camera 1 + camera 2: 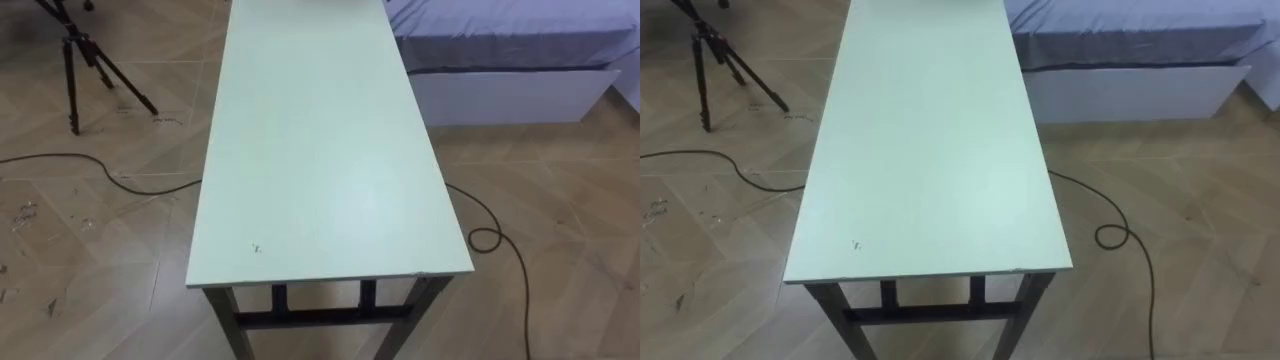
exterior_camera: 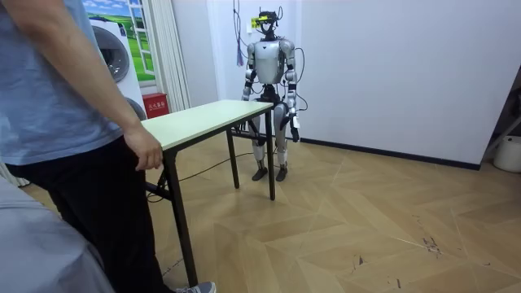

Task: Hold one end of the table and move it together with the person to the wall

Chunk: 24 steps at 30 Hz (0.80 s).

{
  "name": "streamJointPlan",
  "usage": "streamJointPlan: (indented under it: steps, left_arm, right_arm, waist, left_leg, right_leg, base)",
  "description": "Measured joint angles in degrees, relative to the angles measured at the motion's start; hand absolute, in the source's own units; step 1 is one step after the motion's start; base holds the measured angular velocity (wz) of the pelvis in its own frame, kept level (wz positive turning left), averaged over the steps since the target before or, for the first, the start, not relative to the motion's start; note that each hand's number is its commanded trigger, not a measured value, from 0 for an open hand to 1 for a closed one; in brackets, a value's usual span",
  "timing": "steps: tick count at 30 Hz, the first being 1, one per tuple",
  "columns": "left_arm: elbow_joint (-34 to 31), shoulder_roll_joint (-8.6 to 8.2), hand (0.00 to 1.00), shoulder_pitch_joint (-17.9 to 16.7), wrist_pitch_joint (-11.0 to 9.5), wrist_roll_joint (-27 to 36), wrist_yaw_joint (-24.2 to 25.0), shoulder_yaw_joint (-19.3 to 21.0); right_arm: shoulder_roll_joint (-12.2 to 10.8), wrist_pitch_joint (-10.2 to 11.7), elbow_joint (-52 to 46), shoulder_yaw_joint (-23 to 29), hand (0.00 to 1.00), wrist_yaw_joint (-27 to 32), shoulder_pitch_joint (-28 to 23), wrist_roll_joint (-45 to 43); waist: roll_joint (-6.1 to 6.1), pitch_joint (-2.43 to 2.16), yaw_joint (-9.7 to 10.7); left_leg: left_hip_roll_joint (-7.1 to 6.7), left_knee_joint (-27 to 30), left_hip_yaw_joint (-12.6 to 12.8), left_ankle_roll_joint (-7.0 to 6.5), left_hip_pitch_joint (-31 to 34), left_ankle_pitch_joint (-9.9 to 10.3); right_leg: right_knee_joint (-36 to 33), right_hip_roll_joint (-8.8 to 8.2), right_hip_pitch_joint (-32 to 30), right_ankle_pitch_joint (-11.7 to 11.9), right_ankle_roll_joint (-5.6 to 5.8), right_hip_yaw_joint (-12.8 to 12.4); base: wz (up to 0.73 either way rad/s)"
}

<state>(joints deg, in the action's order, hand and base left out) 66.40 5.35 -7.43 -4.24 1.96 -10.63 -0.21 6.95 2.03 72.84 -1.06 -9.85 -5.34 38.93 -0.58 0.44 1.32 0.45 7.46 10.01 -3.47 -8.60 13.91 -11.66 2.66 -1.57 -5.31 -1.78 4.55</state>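
Table stands just in front of robot, not touching its hanging left hand.

Even, soft light; perhaps faint sheen on table.

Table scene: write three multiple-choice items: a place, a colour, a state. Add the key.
1. The tripod stands: A on the floor left of the table; B on the tabletop; C under the table.
2. The table's top is: A red; B black; C pale green.
3. The left robot hand: A rests on the table; B hangs by the robot's side; C is raised overhead.
Key: A, its legs stand on floor there; C, seen in both eye views; B, room view shows it beside the thigh.
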Motion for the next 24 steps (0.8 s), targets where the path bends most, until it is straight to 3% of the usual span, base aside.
streamJointPlan:
  steps: [7,11,19,24]
  left_arm:
    - [0.0,-0.05,0.0,0.0,0.0,1.2,-1.4,0.0]
    - [-0.3,-0.11,0.0,0.4,0.0,5.3,-0.7,0.7]
    - [-0.7,0.16,0.0,0.3,-0.1,15.3,7.8,1.1]
    - [-4.3,0.79,0.0,-1.1,0.4,25.2,14.8,0.6]
  right_arm:
    - [0.0,0.1,0.1,-1.7,0.0,1.0,-0.4,0.6]
    - [0.0,0.4,0.3,-2.2,0.0,-0.1,-0.2,4.0]
    - [0.2,0.3,-2.1,-2.2,0.0,-6.1,0.3,5.9]
    - [0.1,0.2,-11.8,-2.2,0.0,-8.5,-1.6,6.8]
  waist:
    - [0.07,-0.13,-0.2]
    - [0.23,-0.22,-0.3]
    - [0.91,-0.44,-0.8]
    - [0.77,-0.32,-1.7]
  left_leg:
    - [0.16,0.1,0.7,0.03,-0.1,0.0]
    - [0.22,0.1,0.7,0.07,0.0,0.0]
    - [0.34,0.2,0.5,0.1,0.9,0.1]
    - [0.35,0.3,-0.3,0.1,1.5,0.1]
  right_leg:
    - [0.1,0.21,0.0,0.1,-0.2,-0.2]
    - [0.1,0.26,-0.2,0.0,-0.32,-0.2]
    - [1.1,-0.09,-0.6,0.0,-0.37,0.3]
    - [1.2,-0.14,-0.8,0.0,-0.36,0.4]
  base:
    - [-0.05]
    - [0.0]
    - [0.0]
    - [0.05]
